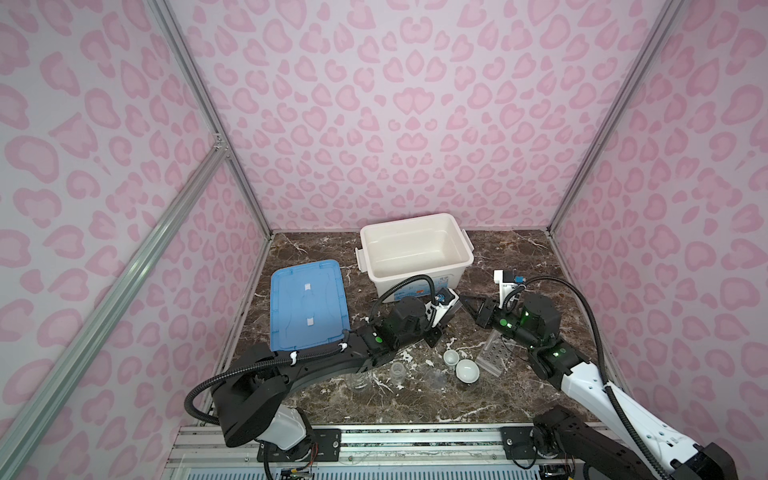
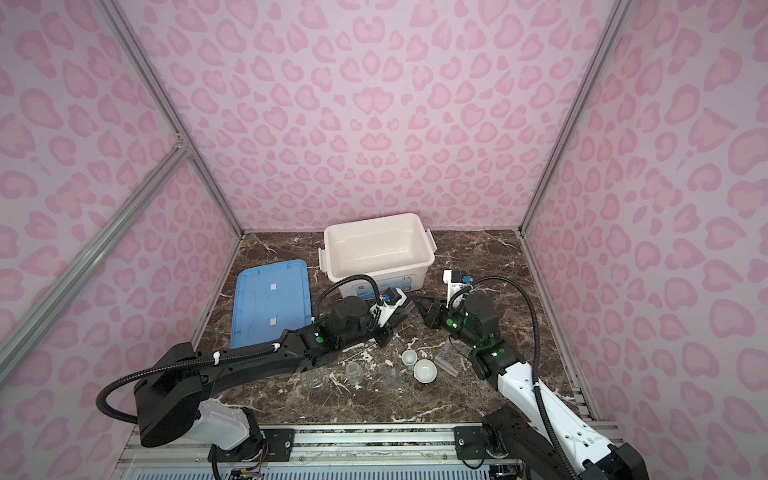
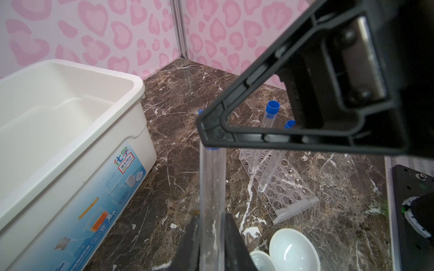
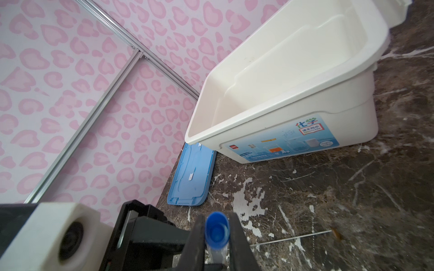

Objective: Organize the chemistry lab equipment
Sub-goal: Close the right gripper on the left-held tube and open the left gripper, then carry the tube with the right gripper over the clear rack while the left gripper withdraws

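Note:
A clear blue-capped test tube (image 3: 212, 187) hangs between both grippers, in front of the box. My left gripper (image 3: 212, 218) is shut on its clear lower part. My right gripper (image 4: 216, 219) is shut on its blue-capped end (image 4: 216, 231). In both top views the left gripper (image 1: 455, 301) and right gripper (image 1: 469, 303) meet tip to tip. The clear tube rack (image 1: 494, 353) lies tilted below the right arm, with two capped tubes (image 3: 265, 140) in it. Two white dishes (image 1: 467, 370) and small clear flasks (image 1: 397, 371) sit at the front.
The empty white storage box (image 1: 415, 249) stands at the back middle, just behind the grippers. The blue lid (image 1: 307, 305) lies flat on the left, partly under the left arm. A thin metal rod (image 4: 293, 238) lies on the marble table.

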### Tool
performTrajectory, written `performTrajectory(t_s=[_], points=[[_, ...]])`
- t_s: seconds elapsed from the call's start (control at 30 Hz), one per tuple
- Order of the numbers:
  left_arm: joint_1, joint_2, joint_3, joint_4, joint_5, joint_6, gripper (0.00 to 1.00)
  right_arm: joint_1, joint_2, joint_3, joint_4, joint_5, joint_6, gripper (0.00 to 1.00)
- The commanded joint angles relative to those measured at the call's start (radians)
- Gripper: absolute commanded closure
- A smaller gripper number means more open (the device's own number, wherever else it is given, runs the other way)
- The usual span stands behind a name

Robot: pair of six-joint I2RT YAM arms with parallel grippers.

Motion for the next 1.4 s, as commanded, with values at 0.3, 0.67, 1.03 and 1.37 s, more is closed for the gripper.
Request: performTrajectory(t_s=[0.3,0.67,1.03,1.37], points=[[0.0,-0.011,-0.028,0.045,-0.14,-0.056,0.12,0.013,-0.085,0.006,-0.096,0.094,-0.07,0.9],[0.005,-0.068,-0.125,0.064,-0.326,-0.129,0.02,0.195,-0.208,0.05,-0.33,0.482,-0.241,0.92],[0.021,-0.12,-0.176,0.082,-0.344,-0.159,0.02,0.318,-0.264,0.048,-0.371,0.754,-0.268,0.92],[0.084,-0.169,-0.238,0.075,-0.371,-0.229,0.02,0.506,-0.241,0.102,-0.475,0.974,-0.363,0.93]])
